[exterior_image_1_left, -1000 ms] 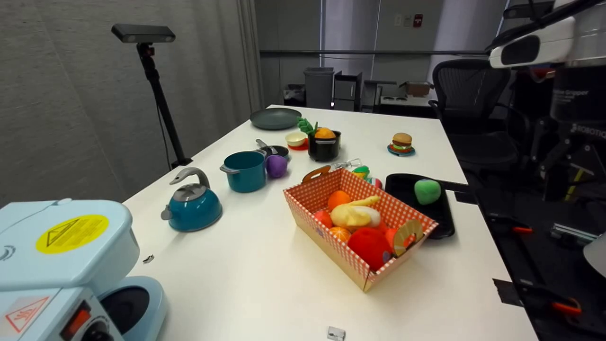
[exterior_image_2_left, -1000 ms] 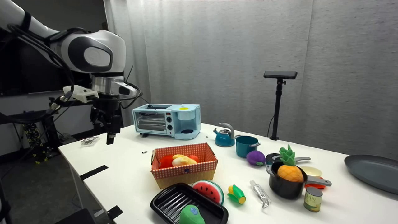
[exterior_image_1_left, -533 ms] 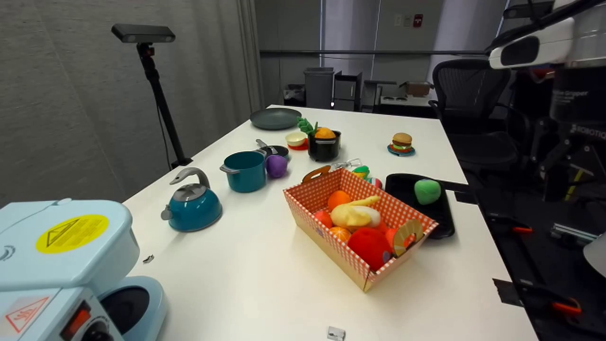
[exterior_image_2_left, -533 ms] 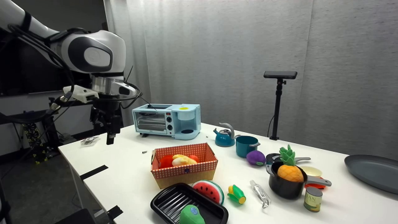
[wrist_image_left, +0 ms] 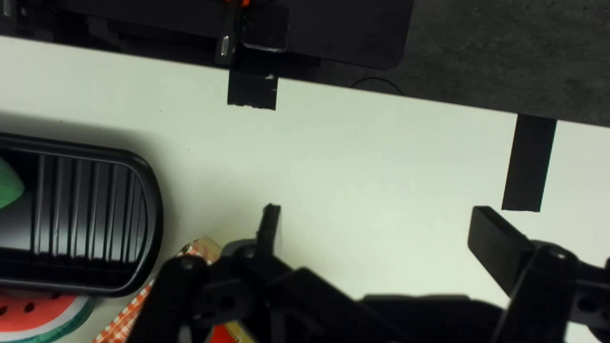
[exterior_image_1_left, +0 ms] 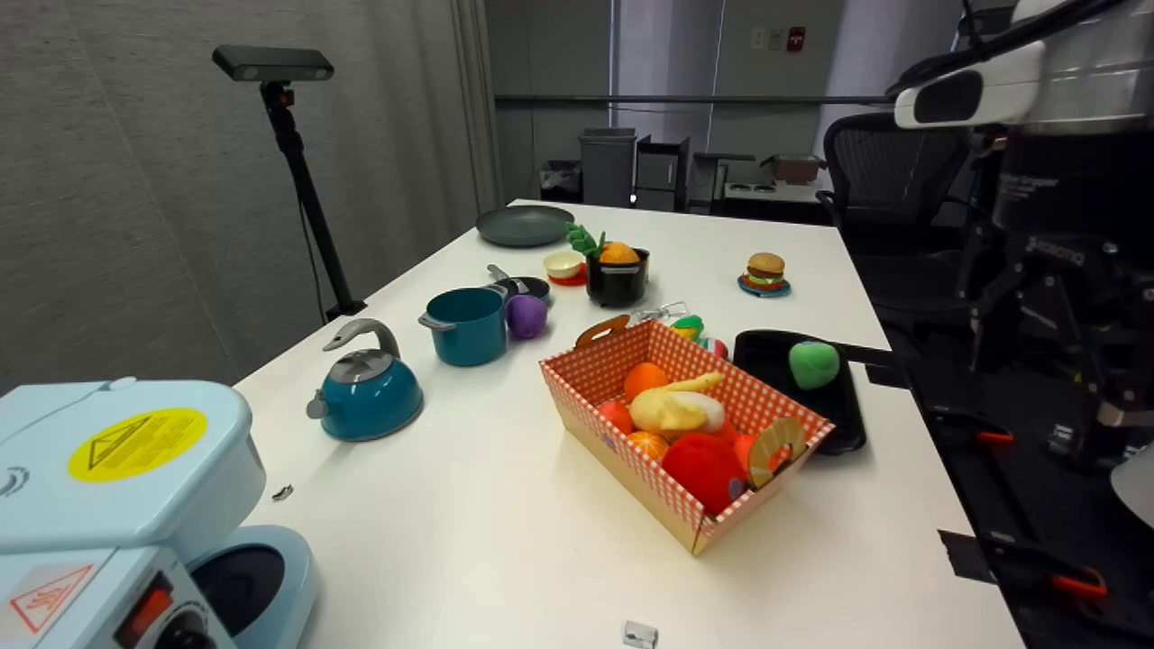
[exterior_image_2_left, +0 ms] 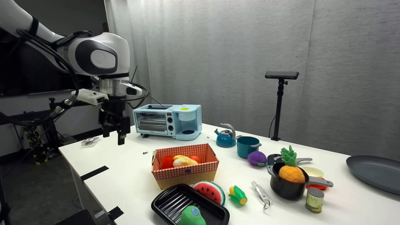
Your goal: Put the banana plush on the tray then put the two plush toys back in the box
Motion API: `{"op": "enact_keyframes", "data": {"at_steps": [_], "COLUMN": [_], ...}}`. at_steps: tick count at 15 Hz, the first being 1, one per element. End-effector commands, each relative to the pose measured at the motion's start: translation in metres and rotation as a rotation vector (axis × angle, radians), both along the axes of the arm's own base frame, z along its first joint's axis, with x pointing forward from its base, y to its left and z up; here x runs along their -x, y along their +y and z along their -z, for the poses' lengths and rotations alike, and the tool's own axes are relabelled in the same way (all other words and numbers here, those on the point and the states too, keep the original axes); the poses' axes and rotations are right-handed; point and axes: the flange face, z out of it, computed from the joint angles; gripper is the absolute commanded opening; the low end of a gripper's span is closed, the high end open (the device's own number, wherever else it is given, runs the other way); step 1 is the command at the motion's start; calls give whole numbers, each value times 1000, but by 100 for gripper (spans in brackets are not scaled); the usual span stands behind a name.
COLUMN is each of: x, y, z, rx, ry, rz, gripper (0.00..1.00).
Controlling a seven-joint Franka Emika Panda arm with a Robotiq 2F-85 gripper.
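Wrist view, left to right: the green plush (wrist_image_left: pixel 8 183) is lying in the black tray (wrist_image_left: pixel 97 209), a watermelon plush (wrist_image_left: pixel 38 312) is resting just beside that tray, and the claw (wrist_image_left: pixel 376 227) is hanging with its fingers wide apart, the worktop (wrist_image_left: pixel 362 157) showing between them. In an exterior view, from the left, the box (exterior_image_2_left: pixel 187 178) is carrying the banana plush (exterior_image_2_left: pixel 187 159) among red toys (exterior_image_2_left: pixel 167 162), a corn toy (exterior_image_2_left: pixel 238 196) is lying near the watermelon plush, and a pineapple plush (exterior_image_2_left: pixel 292 174) is sitting in a black pot (exterior_image_2_left: pixel 287 191).
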Motion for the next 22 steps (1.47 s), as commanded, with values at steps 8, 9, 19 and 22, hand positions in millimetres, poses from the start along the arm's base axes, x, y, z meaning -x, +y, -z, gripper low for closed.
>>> {"op": "enact_keyframes", "data": {"at_steps": [8, 9, 19, 22], "x": [-71, -77, -139, -148], "y": [-9, -9, -58, -68], "z": [26, 29, 46, 59], "rx": [66, 70, 77, 82], "ry": [-164, -183, -271, -253], "rz": [-132, -145, -108, -101], "gripper": [100, 100, 100, 100]}}
